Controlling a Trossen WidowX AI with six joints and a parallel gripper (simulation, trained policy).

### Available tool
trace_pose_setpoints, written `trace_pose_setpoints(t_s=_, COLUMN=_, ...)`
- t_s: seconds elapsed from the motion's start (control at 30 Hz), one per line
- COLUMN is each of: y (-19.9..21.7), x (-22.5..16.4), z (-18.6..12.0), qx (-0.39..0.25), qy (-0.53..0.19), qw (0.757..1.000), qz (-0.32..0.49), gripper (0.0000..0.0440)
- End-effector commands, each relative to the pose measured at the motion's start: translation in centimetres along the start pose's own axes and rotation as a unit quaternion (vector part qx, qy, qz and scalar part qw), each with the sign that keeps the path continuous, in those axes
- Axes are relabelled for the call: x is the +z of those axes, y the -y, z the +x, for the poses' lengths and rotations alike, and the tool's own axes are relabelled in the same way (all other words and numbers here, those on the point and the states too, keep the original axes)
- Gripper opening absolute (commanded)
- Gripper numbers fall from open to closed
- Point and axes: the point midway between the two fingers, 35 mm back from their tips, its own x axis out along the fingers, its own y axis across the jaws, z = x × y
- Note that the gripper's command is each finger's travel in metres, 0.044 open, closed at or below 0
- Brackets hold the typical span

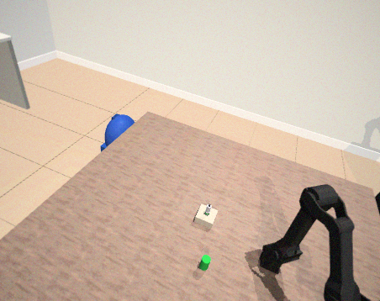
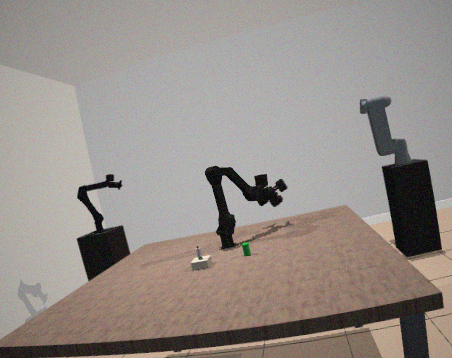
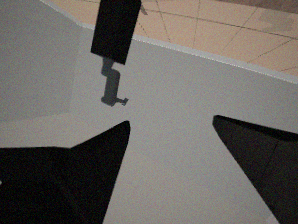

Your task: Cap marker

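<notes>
A small grey-white marker with a dark tip [image 1: 208, 208] [image 2: 198, 251] stands upright in the pale holder block [image 1: 203, 223] [image 2: 201, 265], its top bare. The green cap [image 1: 204, 263] [image 2: 246, 249] stands upright and loose on the table, apart from the block. My gripper [image 2: 279, 193] [image 3: 170, 122] is open, with nothing between its widely spaced fingers. In the exterior view it hangs high above the table, up and to the right of the cap. In the top view the gripper is out of frame past the bottom edge. The wrist view shows neither cap nor marker.
The brown table [image 1: 129, 198] [image 2: 308, 285] carries my arm's base [image 1: 276, 257] [image 2: 227, 237], near the cap and block. Off the table, a black arm [image 2: 90, 200] and a grey arm [image 2: 380, 130] [image 3: 111, 90] stand on black pedestals. A blue object [image 1: 118, 128] is beyond the table edge.
</notes>
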Motion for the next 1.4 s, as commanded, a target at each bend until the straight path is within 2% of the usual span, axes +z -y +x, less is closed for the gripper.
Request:
trace_pose_setpoints(t_s=0.0, y=-0.1, x=0.1, z=-0.1, qx=0.000, qy=0.004, qw=1.000, qz=0.000, gripper=0.0374)
trace_pose_setpoints(t_s=0.17, y=-1.1, x=0.8, z=-0.4, qx=0.005, qy=0.024, qw=1.000, qz=0.001, gripper=0.0252)
trace_pose_setpoints(t_s=0.23, y=-1.5, x=1.0, z=-0.6, qx=0.006, qy=0.033, qw=0.999, qz=0.000, gripper=0.0220)
trace_pose_setpoints(t_s=1.37, y=-7.0, x=3.8, z=-5.3, qx=0.005, qy=0.165, qw=0.986, qz=0.034, gripper=0.0307)
